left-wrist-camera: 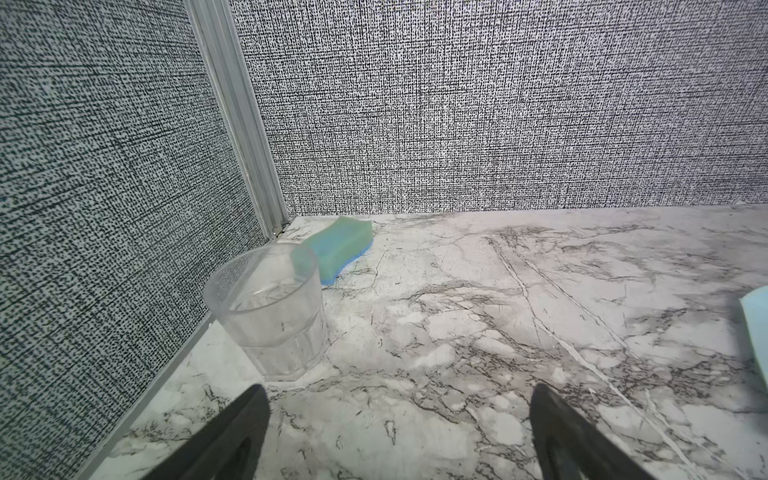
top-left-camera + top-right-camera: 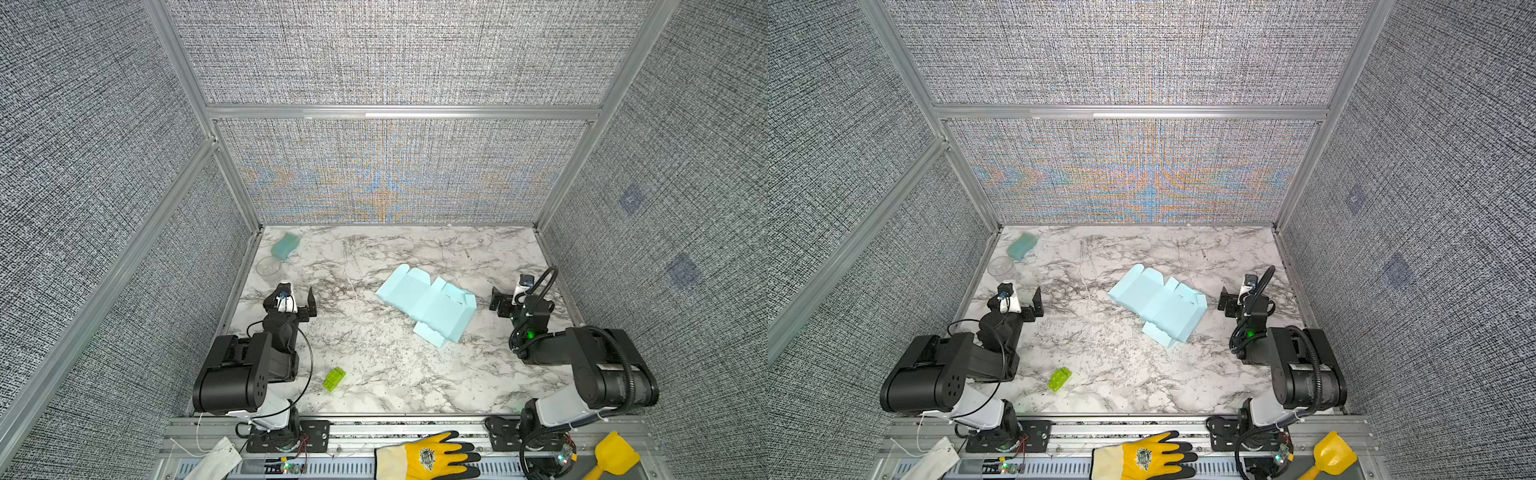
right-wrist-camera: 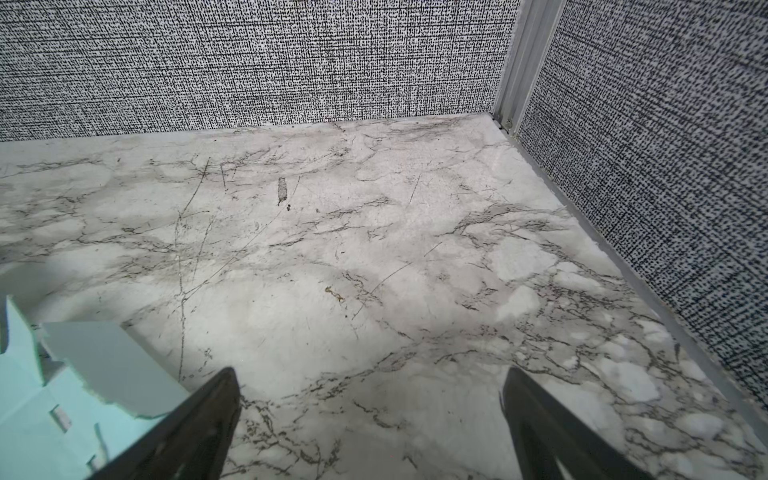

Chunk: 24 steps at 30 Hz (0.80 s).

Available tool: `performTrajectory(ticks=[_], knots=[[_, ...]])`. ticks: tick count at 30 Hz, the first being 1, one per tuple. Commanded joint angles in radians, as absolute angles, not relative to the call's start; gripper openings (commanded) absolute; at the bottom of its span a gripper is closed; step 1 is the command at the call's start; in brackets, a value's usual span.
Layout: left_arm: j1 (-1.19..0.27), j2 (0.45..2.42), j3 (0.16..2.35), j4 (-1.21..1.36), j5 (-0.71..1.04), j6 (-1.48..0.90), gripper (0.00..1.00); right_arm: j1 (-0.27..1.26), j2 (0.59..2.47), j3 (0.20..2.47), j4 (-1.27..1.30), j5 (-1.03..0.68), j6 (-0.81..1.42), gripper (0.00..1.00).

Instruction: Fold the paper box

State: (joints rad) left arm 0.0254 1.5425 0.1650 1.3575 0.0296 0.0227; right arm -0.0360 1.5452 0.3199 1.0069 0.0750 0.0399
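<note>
a: starting nearest, what's along the bottom edge in the top views?
b: a yellow glove (image 2: 428, 457) on the metal rail (image 2: 374, 428), off the table (image 2: 374, 399). just above it, lower left of centre, a small green brick (image 2: 334, 379) lies alone. i'd guess both are bystanders, left outside the working area.
a: and the hands?
b: the left hand (image 1: 399, 392) sits at mid-left and the right hand (image 3: 370, 374) at mid-right. each is spread wide with nothing in between. they look parked on either side so both can come in on the job.
a: where's the paper box?
b: the paper box (image 2: 428, 305) lies right of centre in both top views, between the two hands but much nearer the right one. in the right wrist view its corner shows at lower left, just beside one finger (image 3: 199, 424); whether it touches, i can't tell. it's an unfolded cut-out, mostly flat, with a flap or two on its right edge lifted off the table.
a: which way does it run?
b: its long axis is diagonal, upper left to lower right of the frame, with a small tab at the lower end. nothing is folded up yet, i'd say.
a: farthest back?
b: a clear cup (image 2: 269, 266) and a teal sponge (image 2: 284, 245) sit in the upper-left corner of the table, well apart from the box.
</note>
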Motion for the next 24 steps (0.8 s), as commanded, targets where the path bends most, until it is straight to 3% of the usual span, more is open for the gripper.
performTrajectory(ticks=[1, 20, 24], knots=[[0.026, 1.540, 0.164, 1.368, 0.037, 0.025, 0.99, -0.036, 1.545, 0.324, 1.023, 0.083, 0.031, 1.00], [0.027, 1.539, 0.161, 1.372, 0.035, 0.023, 0.99, -0.041, 1.546, 0.324, 1.022, 0.075, 0.033, 0.99], [-0.006, 1.468, 0.180, 1.287, -0.116, 0.004, 0.99, -0.031, 1.526, 0.279, 1.090, 0.145, 0.051, 1.00]])
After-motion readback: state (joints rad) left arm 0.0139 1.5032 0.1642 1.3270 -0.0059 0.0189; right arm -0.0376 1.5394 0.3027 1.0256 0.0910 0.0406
